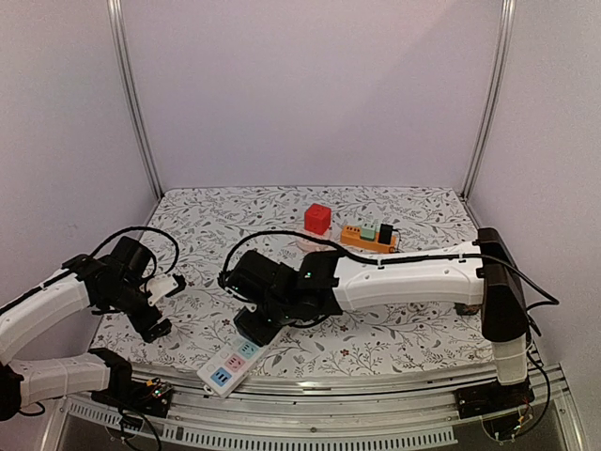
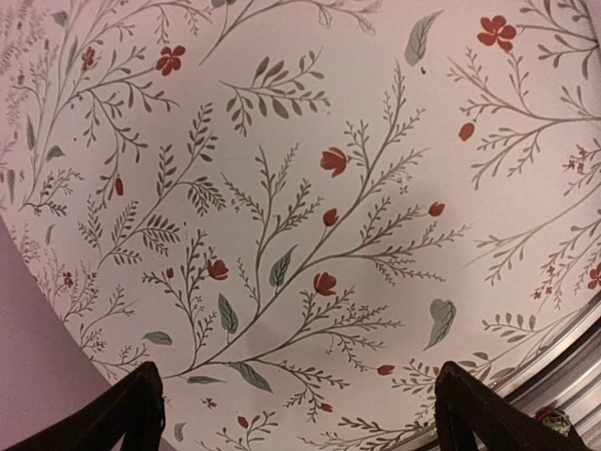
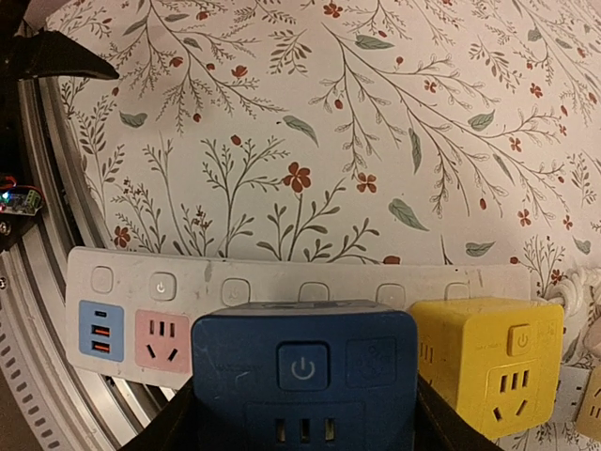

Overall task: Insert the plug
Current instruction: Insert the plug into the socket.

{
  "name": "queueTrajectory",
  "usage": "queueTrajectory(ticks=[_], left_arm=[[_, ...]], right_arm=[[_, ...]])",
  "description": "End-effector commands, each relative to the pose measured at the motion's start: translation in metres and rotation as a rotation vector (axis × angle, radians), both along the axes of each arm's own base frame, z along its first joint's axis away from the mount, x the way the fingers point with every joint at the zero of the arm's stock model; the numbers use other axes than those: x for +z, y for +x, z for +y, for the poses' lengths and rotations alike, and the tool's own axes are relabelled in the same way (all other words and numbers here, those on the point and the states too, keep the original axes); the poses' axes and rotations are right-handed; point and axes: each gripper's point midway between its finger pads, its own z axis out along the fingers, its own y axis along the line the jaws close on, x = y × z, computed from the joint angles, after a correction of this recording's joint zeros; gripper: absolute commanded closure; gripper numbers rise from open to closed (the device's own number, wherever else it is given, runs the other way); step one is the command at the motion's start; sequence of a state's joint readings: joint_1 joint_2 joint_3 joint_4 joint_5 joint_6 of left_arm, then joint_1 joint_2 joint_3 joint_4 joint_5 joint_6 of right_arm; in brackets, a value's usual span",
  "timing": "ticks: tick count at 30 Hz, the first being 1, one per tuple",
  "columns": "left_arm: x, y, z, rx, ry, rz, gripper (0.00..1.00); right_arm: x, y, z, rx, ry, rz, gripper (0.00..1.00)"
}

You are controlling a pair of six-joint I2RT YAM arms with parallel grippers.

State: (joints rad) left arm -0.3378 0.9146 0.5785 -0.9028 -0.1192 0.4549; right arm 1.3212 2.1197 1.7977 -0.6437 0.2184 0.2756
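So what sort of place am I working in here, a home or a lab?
Most likely a lab test cell, not a home: plain walls on aluminium frame posts, a floral tablecloth, and staged props: a white power strip and blue cube adapter.

My right gripper (image 3: pixel 305 427) grips the blue cube plug (image 3: pixel 303 362) above the white power strip (image 3: pixel 244 282); 1 yellow cube (image 3: pixel 488 362) sits just beside it.

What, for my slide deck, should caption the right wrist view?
Right gripper holds a blue cube adapter at the white power strip, beside a yellow cube.
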Motion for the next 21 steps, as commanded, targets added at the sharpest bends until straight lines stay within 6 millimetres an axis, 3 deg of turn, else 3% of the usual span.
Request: queueTrajectory(ticks=[1, 13, 21], left_arm=[[0.005, 0.005, -0.001, 0.014, -0.017, -0.017, 0.0], [0.005, 0.004, 0.0, 0.015, -0.016, -0.016, 0.01], [0.005, 0.004, 0.0, 0.016, -0.017, -0.015, 0.0]], right_arm=[[0.011, 0.0, 0.001, 0.011, 0.039, 0.005, 1.0], [-0.011, 0.011, -0.009, -0.065, -0.008, -0.015, 1.0], [-0.018, 0.007, -0.002, -0.063, 0.016, 0.024, 1.0]])
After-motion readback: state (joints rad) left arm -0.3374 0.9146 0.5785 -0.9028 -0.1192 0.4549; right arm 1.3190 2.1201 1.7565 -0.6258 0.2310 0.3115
